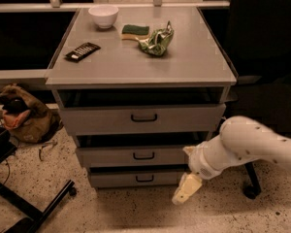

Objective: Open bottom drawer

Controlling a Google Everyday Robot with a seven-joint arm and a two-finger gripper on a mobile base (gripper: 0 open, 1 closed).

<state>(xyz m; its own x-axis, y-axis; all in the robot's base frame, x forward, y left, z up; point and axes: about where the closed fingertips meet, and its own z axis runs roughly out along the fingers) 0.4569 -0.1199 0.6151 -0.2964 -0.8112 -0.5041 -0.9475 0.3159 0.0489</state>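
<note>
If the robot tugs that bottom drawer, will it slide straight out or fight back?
Probably slides straight: the bottom drawer is a stiff grey panel with a centred bar handle. It looks shallow, so likely light. The gripper hangs by its right end, off the handle.
</note>
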